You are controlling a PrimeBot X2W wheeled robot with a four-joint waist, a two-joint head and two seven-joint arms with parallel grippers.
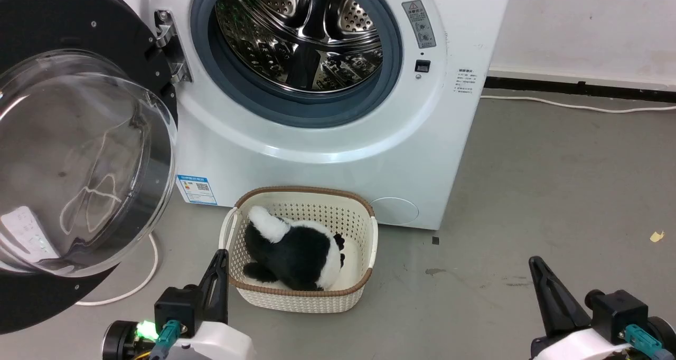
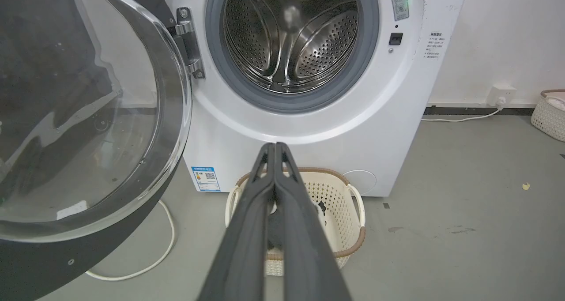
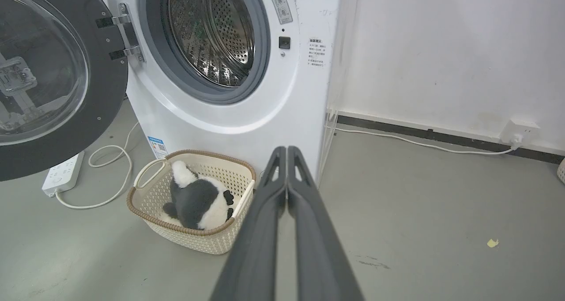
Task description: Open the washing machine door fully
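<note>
washing machine door (image 1: 79,164) standing wide open on its hinge (image 1: 171,48), drum (image 1: 301,38) exposed, left pincer (image 2: 274,146) and right pincer (image 3: 287,149) both closed on nothing, basket (image 1: 364,275) with plush toy (image 1: 296,254) below

I see the washing machine door (image 1: 79,154) glossy black around smooth clear glass, its hinge (image 1: 171,48) bright metal, the drum (image 1: 301,38) shiny perforated steel, the basket (image 1: 296,299) matt cream plastic.

Washing machine (image 1: 317,154) and laundry basket (image 1: 303,191) mark a laundry room.
</note>
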